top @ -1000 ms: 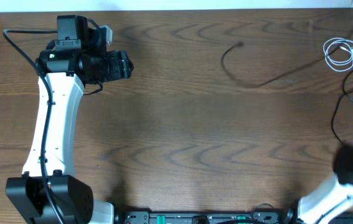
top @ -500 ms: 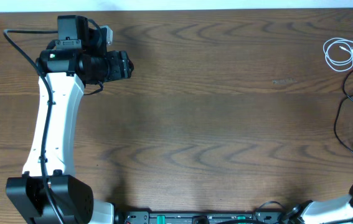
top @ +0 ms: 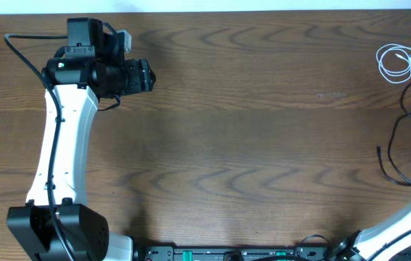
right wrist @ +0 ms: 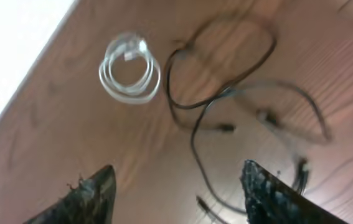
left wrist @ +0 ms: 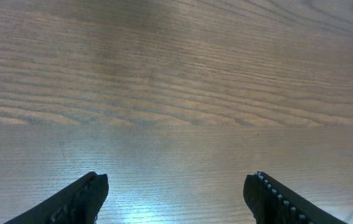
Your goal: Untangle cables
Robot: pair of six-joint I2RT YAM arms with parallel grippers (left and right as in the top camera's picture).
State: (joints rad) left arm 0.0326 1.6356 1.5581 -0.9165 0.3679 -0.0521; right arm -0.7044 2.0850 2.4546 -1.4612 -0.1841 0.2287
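A small white cable [top: 396, 62] lies coiled near the table's far right corner; in the right wrist view this white coil [right wrist: 129, 70] sits apart from the black ones. Thin black cables [top: 402, 138] lie in loose overlapping loops along the right edge, and the right wrist view shows these black loops [right wrist: 226, 102] with small plug ends, blurred. My right gripper [right wrist: 176, 186] hovers open above them, holding nothing; a black strand runs on the table below its gap. My left gripper [left wrist: 176, 186] is open over bare wood at the far left [top: 141, 75].
The wooden table [top: 248, 145] has its pale far edge at the top. The left arm [top: 64, 145] stretches along the left side. The right arm's white link [top: 401, 221] enters at the bottom right corner.
A black cable that reached toward the table's middle has been drawn to the right edge and now lies there in loops. The right arm has shifted at the lower right. The left arm has not moved.
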